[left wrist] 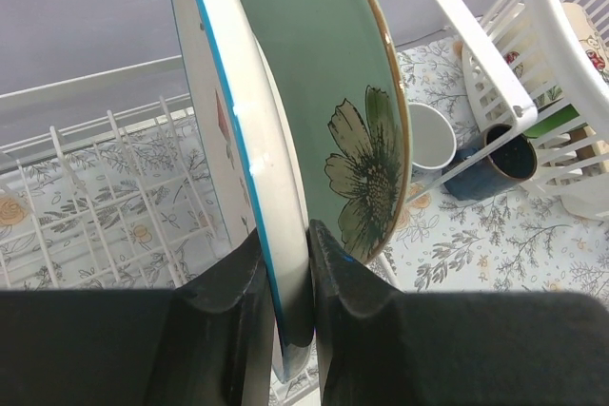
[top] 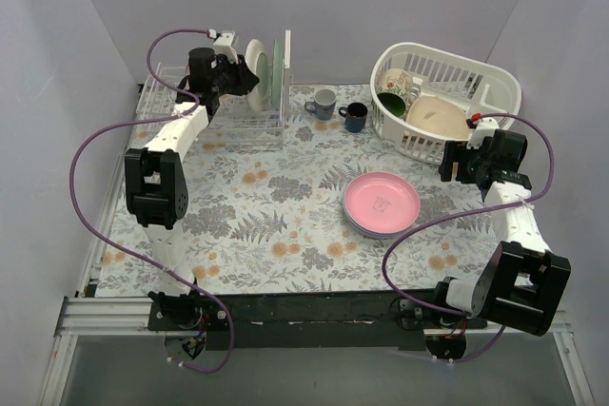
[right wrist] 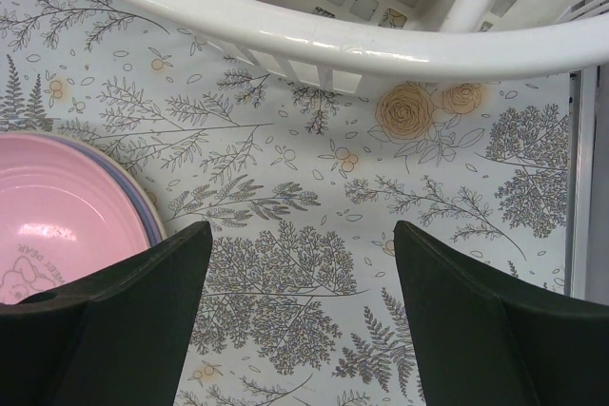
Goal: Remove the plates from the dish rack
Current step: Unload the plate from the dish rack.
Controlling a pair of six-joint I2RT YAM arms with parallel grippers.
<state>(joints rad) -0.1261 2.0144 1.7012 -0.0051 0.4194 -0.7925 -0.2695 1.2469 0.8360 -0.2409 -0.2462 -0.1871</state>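
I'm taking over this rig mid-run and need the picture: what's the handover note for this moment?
Left gripper: shut on the blue-rimmed plate, which stands upright in the dish rack.
Right gripper: open, empty, above the table between the pink plate and the basket.
Done: pink plate stacked on a lilac plate.
Left: blue-rimmed plate and the green plate beside it, both in the rack.
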